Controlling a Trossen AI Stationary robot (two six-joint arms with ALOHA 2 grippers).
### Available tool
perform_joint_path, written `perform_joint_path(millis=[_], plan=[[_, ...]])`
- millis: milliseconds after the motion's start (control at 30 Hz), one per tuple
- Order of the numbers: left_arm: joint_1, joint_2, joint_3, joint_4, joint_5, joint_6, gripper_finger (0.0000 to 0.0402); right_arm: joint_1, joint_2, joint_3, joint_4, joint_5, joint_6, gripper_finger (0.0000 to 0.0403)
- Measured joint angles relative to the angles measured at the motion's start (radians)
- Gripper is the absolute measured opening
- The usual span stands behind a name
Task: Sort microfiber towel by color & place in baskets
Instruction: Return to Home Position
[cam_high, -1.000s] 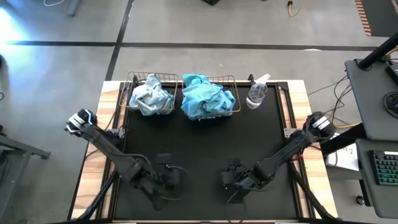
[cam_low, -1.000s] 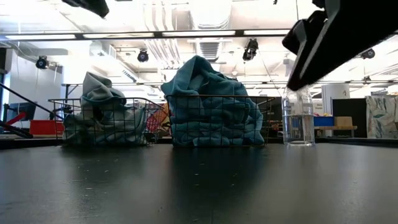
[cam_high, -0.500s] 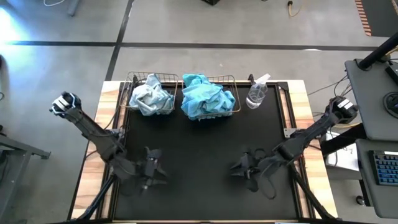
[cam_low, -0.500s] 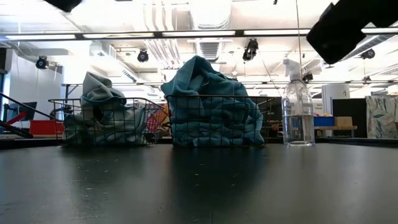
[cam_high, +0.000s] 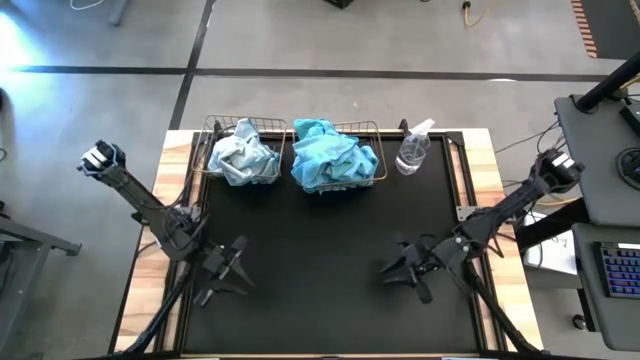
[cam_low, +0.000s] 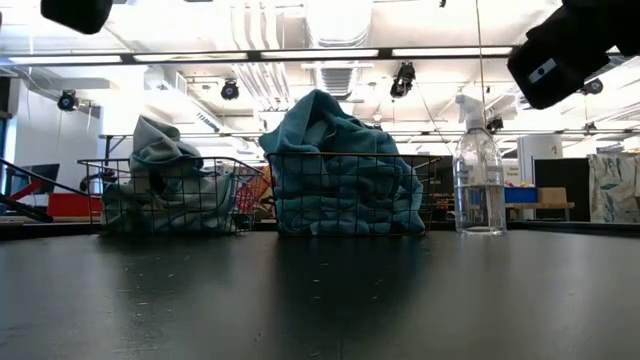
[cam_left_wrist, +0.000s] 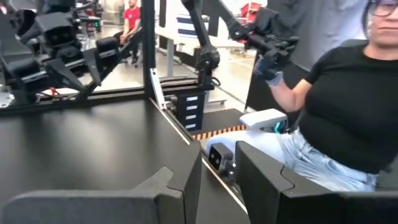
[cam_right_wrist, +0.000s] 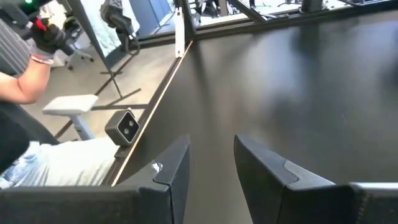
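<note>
Left gripper, right gripper well apart from towels

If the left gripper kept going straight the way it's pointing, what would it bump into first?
Probably the small dark box on the table's edge, seen right between the left gripper's open fingers. Beyond it sits a person. Depth is hard to judge.
</note>
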Motion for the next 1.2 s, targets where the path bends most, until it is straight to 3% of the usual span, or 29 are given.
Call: perform_joint_path(millis=[133, 367, 633, 933, 1200], plan=[[0.0, -0.027, -0.062, 0.063, 0.005, -0.001, 0.0084, -0.002, -0.023, -0.056, 0.068, 0.0, -0.009, 0.0118], [0.0, -0.034, -0.214, 0.347, 0.073, 0.019, 0.0084, -0.002, -0.03, -0.227, 0.339, 0.0, 0.007, 0.0118], [0.0, -0.037, -0.246, 0.371, 0.076, 0.02, 0.0084, -0.002, -0.03, -0.376, 0.581, 0.0, -0.017, 0.0118], [0.0, -0.038, -0.248, 0.373, 0.076, 0.02, 0.0084, -0.003, -0.075, -0.384, 0.594, -0.001, -0.067, 0.0118], [0.0, -0.037, -0.248, 0.372, 0.077, 0.02, 0.0084, -0.002, -0.261, -0.385, 0.582, -0.009, -0.148, 0.0118]])
